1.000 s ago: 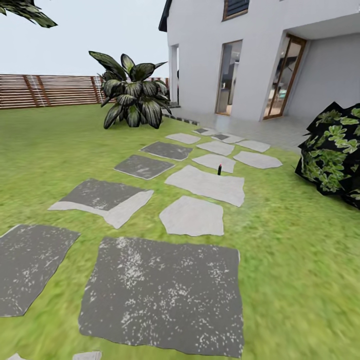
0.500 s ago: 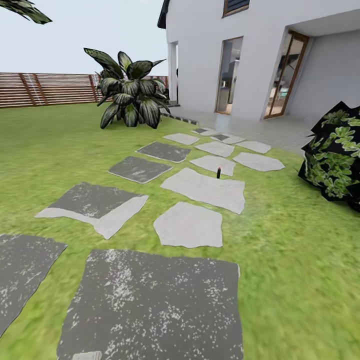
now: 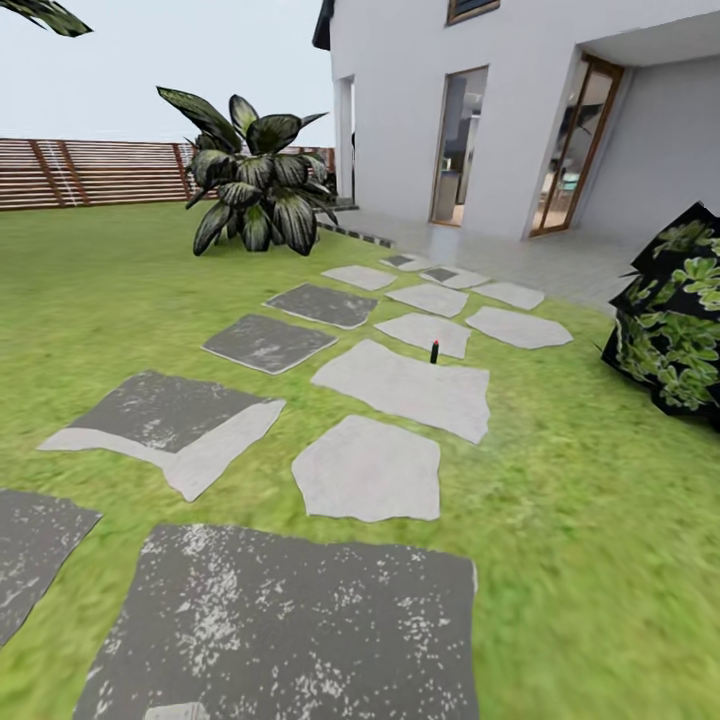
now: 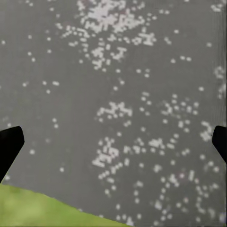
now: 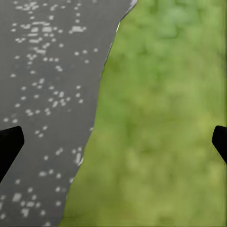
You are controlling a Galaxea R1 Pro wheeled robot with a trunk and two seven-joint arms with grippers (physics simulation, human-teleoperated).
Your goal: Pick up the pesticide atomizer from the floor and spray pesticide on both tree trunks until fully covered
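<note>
Dark and slim with a red tip, the pesticide atomizer (image 3: 434,351) stands upright far ahead in the head view, in the narrow gap between two pale paving slabs; whether its base rests on stone or grass is too small to tell. Around it a path of grey stone slabs (image 3: 400,385) runs across the green lawn (image 3: 580,560) toward a white house (image 3: 520,110) with glass doors. A broad-leaved plant (image 3: 255,185) grows beside the path near the house corner, a leafy bush (image 3: 675,320) sits at the lawn's right edge, and a brown slatted fence (image 3: 90,172) closes the yard behind.

The wrist views add what the head view lacks: the grippers themselves. The left gripper (image 4: 113,139) looks down on a dark speckled slab (image 4: 123,94) with a strip of grass at one corner, its two black fingertips (image 4: 9,144) spread to opposite edges of the picture with nothing between them. The right gripper (image 5: 113,139) is likewise spread wide and holds nothing, its fingertips (image 5: 9,146) framing the border where a speckled slab (image 5: 47,109) meets grass (image 5: 165,118). Neither wrist camera catches the atomizer, which lies well apart from both.
</note>
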